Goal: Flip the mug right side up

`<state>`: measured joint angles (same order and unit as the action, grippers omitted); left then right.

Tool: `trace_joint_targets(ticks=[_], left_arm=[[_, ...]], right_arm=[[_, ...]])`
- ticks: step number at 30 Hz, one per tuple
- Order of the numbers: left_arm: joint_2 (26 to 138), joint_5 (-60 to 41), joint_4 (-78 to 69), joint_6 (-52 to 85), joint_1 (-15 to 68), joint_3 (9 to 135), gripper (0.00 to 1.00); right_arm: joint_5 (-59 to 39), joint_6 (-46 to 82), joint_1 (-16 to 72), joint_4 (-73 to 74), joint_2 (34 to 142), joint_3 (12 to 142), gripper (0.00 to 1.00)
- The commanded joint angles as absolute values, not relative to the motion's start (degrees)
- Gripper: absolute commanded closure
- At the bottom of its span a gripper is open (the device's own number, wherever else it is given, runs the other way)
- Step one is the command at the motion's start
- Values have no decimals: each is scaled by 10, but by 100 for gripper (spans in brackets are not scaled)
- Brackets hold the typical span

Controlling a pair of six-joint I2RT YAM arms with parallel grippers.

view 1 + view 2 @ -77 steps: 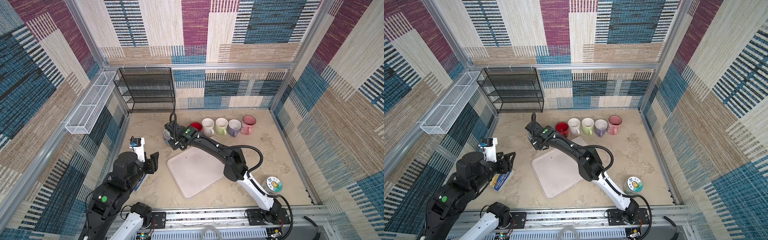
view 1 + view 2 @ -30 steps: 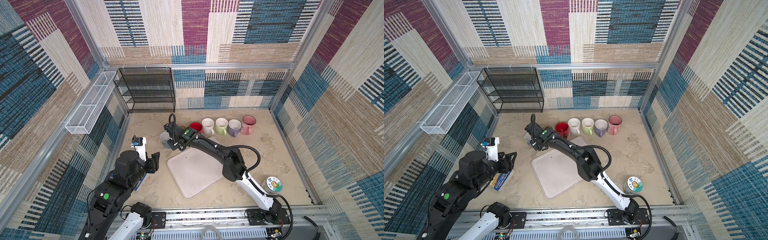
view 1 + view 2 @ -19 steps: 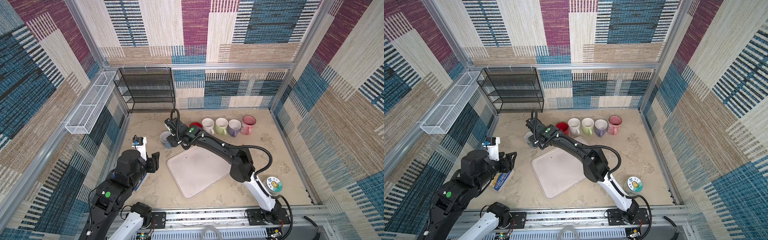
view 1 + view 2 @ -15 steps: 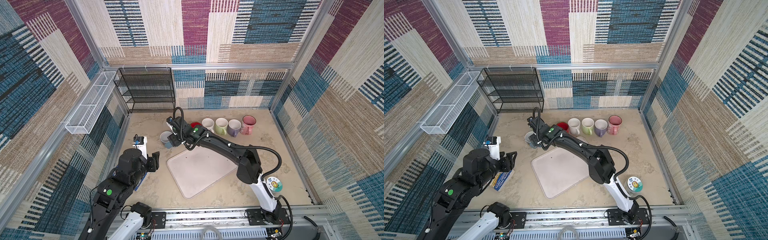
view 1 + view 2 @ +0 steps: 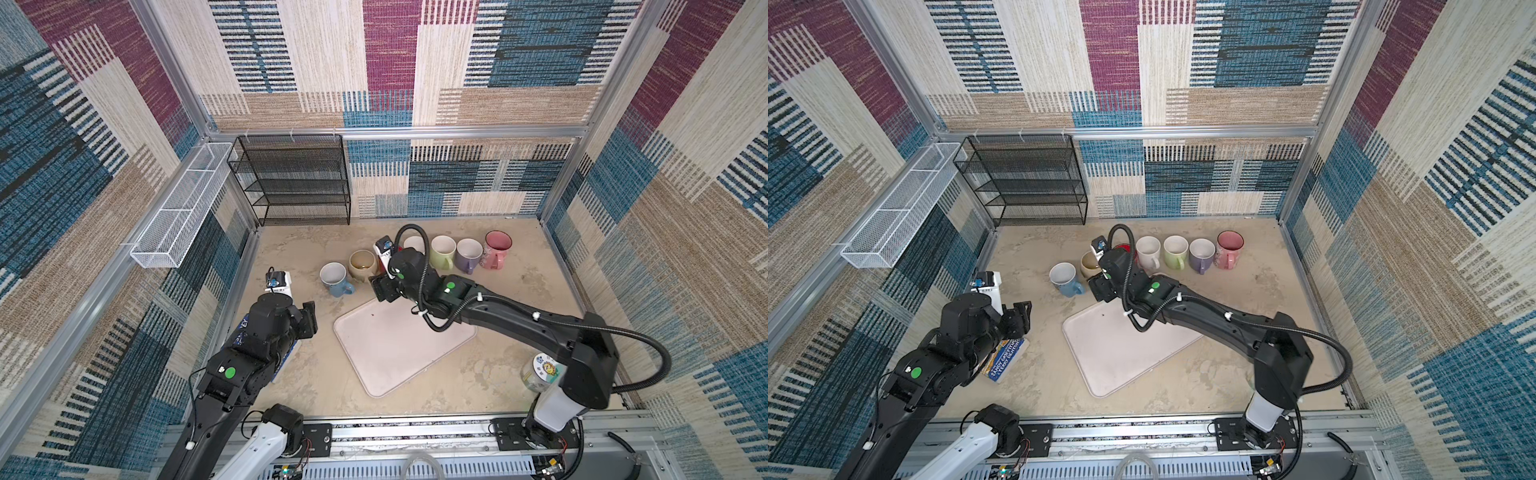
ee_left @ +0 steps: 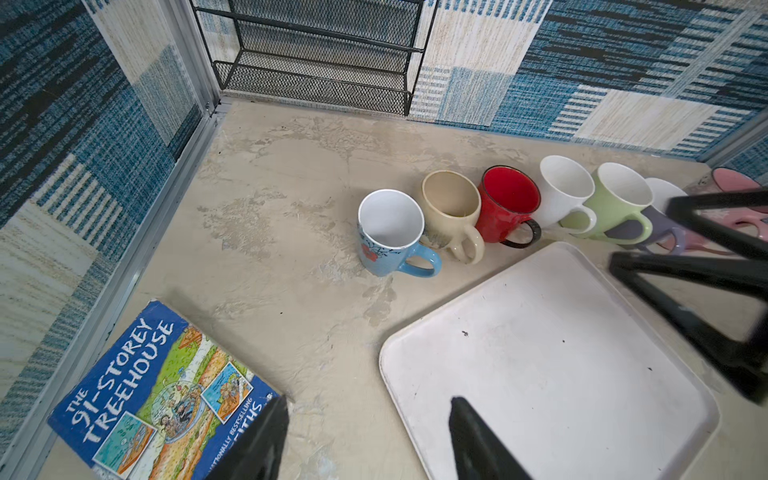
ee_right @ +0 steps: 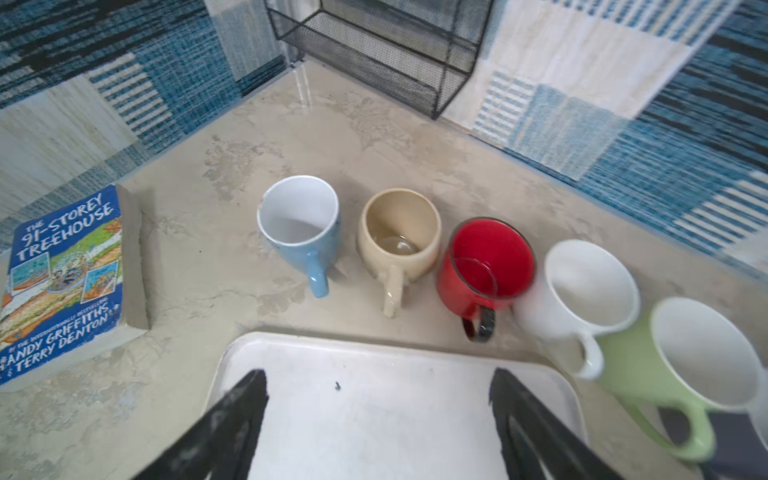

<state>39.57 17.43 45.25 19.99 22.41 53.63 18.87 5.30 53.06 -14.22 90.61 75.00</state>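
The light-blue ceramic mug (image 5: 334,279), white inside with a red flower on its wall, stands upright on the bench (image 5: 291,249). Its mouth is up and its long axis vertical. It sits just past the far corner of the pale rectangular plastic tray (image 5: 399,357), with its handle turned toward the tray. The right gripper (image 7: 376,382), the nearer one, is over the tray's far edge. The mug lies ahead of it and apart, and its fingers (image 7: 232,415) are spread wide and empty. The left gripper (image 6: 365,411) hangs off the tray's left side, fingers parted, holding nothing. The turning looks done; backing away must miss the handle.
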Motion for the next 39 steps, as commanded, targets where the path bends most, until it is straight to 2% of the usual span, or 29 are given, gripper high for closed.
trace_joint_targets(ticks=[1, 5, 7, 8, 10, 11, 16, 18, 23, 30, 39], left_arm=[[387, 189, 418, 191, 224, 508, 34], [384, 246, 404, 185, 224, 484, 32], [387, 276, 396, 182, 224, 484, 29], [390, 284, 391, 174, 224, 484, 28], [397, 309, 374, 169, 224, 476, 6], [401, 329, 360, 175, 224, 464, 4], [416, 378, 208, 123, 223, 371, 4], [428, 377, 133, 97, 223, 330, 1], [462, 377, -113, 6, 213, 212, 1], [574, 287, -163, 29, 131, 213, 1], [754, 191, -228, 26, 89, 269, 1]], right_arm=[[287, 47, 525, -9, 834, 649, 13], [326, 61, 498, 80, 717, 510, 9], [337, 73, 476, 122, 662, 444, 0], [343, 84, 461, 134, 636, 417, 0], [362, 93, 433, 166, 599, 369, 0], [378, 93, 420, 180, 587, 347, 0], [432, 76, 364, 233, 589, 271, 0], [452, 78, 344, 237, 604, 256, 0], [460, 70, 280, 315, 605, 195, 0], [431, 83, 169, 436, 602, 120, 0], [352, 91, 89, 593, 712, 85, 0]])
